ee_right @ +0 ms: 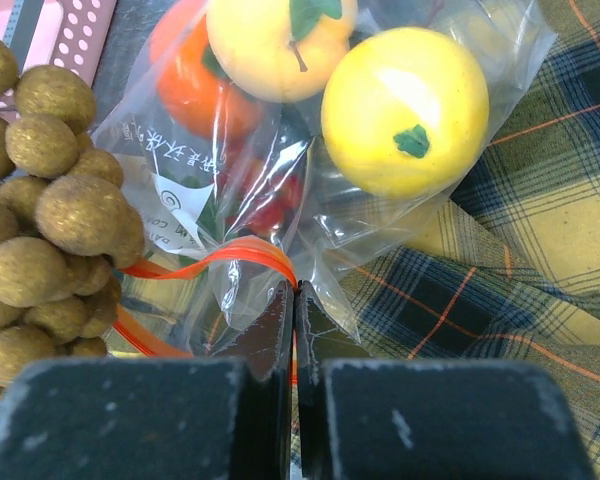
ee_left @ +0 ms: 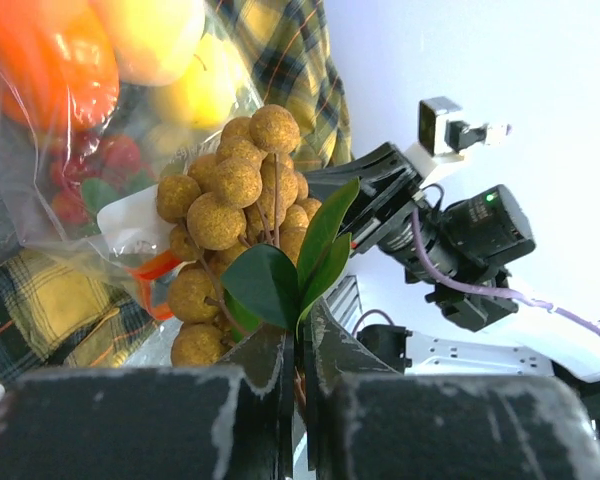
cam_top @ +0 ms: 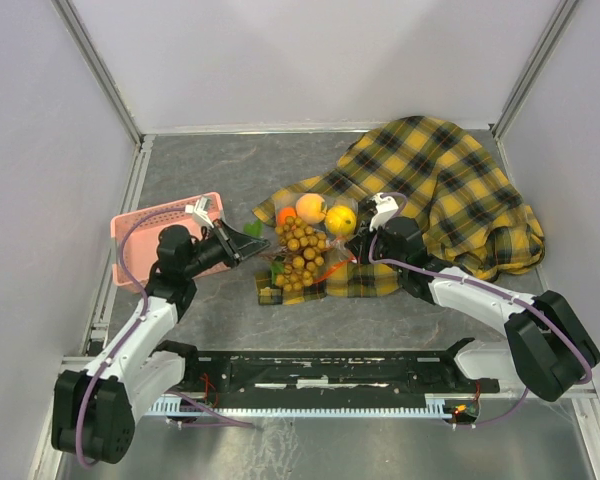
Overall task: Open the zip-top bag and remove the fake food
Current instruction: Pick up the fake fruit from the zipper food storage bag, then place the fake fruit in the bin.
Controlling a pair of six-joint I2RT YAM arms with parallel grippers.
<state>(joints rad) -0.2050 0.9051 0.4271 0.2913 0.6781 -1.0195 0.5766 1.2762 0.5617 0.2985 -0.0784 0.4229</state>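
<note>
Clamping the stem of the grape bunch [ee_left: 228,195], the left gripper [ee_left: 302,335] holds it beside the zip-top bag [ee_right: 195,175], whose plastic at the orange zip strip [ee_right: 230,255] the right gripper [ee_right: 294,295] pinches, round fruits [ee_right: 405,110] inside, on the plaid cloth [ee_right: 525,260].

Yellow-and-black plaid cloth [cam_top: 450,190] is bunched up out at about 2 o'clock on the table. It's all rumpled, and one edge spills down toward the middle. Up close you can see thin orange lines running through the check. A pink perforated basket [cam_top: 130,235] sits over at 9 o'clock, close to the left edge. The table top [cam_top: 230,170] is dark grey with a marbled look. Plain white walls [cam_top: 310,60] box it in on three sides, with aluminium posts [cam_top: 98,70] at roughly 11 and 1. A black plate [cam_top: 330,372] runs along the 6 o'clock edge.
</note>
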